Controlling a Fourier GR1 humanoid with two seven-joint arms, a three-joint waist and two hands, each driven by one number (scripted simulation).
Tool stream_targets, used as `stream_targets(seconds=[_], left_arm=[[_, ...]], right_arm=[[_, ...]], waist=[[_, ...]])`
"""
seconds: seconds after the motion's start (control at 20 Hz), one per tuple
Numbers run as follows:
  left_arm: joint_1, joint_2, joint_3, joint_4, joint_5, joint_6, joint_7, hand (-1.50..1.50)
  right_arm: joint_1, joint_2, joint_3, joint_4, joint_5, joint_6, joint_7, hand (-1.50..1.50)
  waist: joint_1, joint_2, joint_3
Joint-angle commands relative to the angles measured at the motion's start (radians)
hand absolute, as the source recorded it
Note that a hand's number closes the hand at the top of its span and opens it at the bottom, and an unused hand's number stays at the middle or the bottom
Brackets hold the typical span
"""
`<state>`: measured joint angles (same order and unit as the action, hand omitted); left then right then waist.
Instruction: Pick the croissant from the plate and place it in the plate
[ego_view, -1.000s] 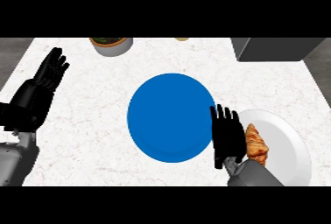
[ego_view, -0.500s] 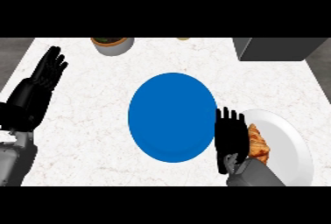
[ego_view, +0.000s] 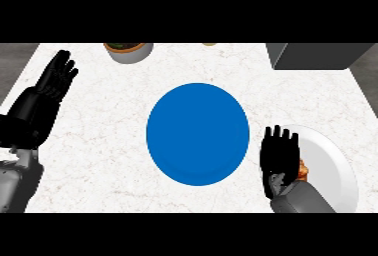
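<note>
A blue plate (ego_view: 196, 132) lies at the middle of the white counter. To its right sits a white plate (ego_view: 334, 162) near the counter's front right. My right hand (ego_view: 281, 154) hovers over the white plate's left part, fingers straight and open. It hides most of the brown croissant (ego_view: 303, 170); only a small orange-brown bit shows at the hand's right edge. I cannot tell whether the hand touches the croissant. My left hand (ego_view: 52, 82) rests open at the far left, fingers up.
A grey bowl with brown contents (ego_view: 128, 50) stands at the counter's back edge, left of centre. A dark grey box (ego_view: 319, 55) occupies the back right corner. The counter ends at a dark floor on the left and right.
My right hand has slid to the right and back toward me over the white plate, covering more of the croissant. The left hand has barely shifted.
</note>
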<state>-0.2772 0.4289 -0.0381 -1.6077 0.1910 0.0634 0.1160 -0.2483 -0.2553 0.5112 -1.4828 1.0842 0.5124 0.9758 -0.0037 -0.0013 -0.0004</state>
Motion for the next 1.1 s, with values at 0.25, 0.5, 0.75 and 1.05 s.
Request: stream_targets(seconds=[0.25,0.5,0.75,1.05], left_arm=[[0.016,-0.043,0.020,-0.012,-0.041,-0.026,-0.009,0.00],[-0.005,-0.038,0.047,-0.072,-0.048,-0.024,0.086,0.00],[-0.035,-0.041,0.097,0.100,-0.049,-0.104,-0.060,0.00],[-0.026,-0.081,0.064,-0.004,-0.082,-0.059,0.023,0.00]], right_arm=[[0.064,0.020,-0.062,0.016,0.067,0.066,0.039,-1.50],[0.092,-0.015,-0.134,0.082,0.068,0.017,-0.067,-1.50],[0.032,0.017,-0.167,0.212,0.127,-0.016,-0.073,-1.50],[0.040,-0.034,-0.108,0.245,0.208,-0.237,-0.242,1.50]], waist=[[0.003,0.000,0.000],[0.004,0.000,0.001],[0.004,0.003,0.000],[0.010,0.002,0.001]])
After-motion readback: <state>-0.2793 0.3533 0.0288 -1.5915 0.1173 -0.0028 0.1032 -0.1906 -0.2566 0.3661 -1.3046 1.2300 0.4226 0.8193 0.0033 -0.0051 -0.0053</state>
